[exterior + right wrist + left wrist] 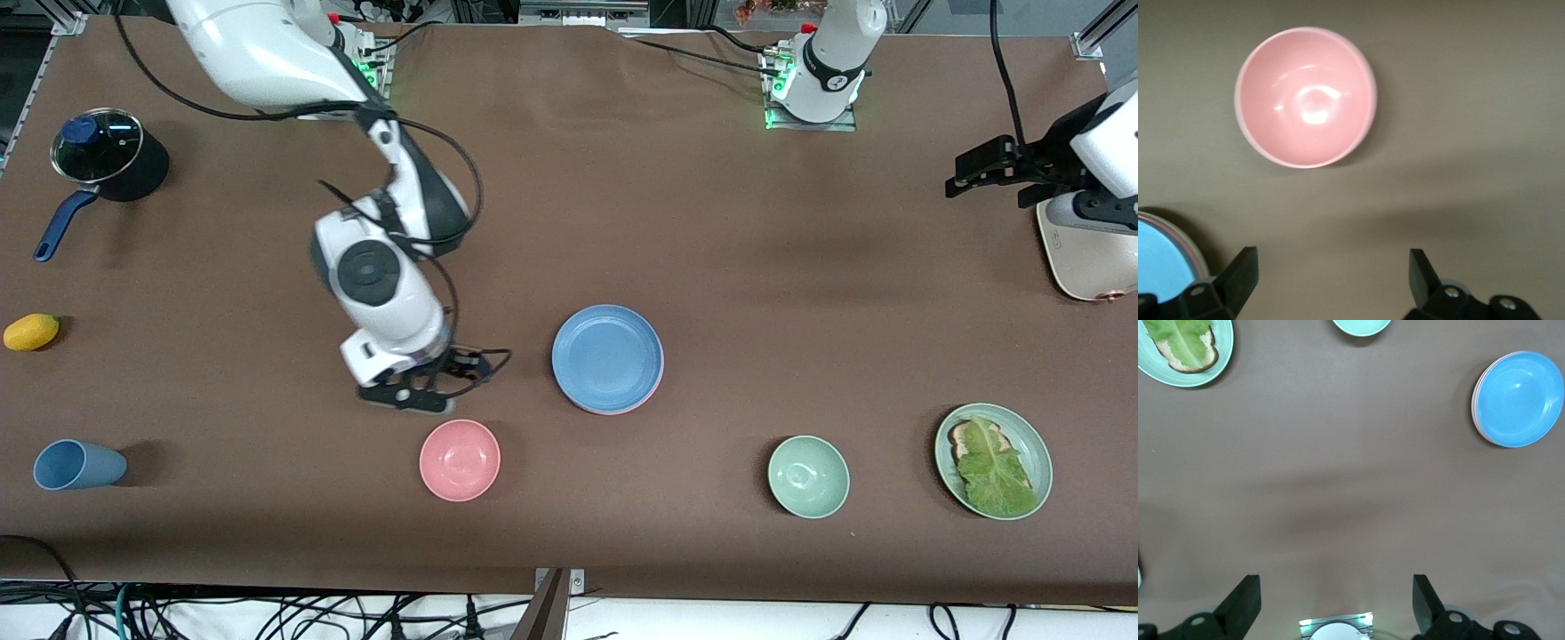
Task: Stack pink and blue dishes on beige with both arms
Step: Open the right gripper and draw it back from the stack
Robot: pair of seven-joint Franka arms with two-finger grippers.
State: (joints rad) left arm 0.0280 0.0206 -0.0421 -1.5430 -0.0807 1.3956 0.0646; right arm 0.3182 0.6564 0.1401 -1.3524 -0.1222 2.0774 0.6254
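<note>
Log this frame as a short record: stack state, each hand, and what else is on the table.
stack: blue plate on top, a pink rim showing just under it; a beige rim can be made out under the pink one
right hand: open, empty, over bare table left of the stack and behind the pink bowl
left hand: open, empty, waiting at its own end of the table
other items: green bowl, lettuce plate, blue cup, pot, yellow fruit
</note>
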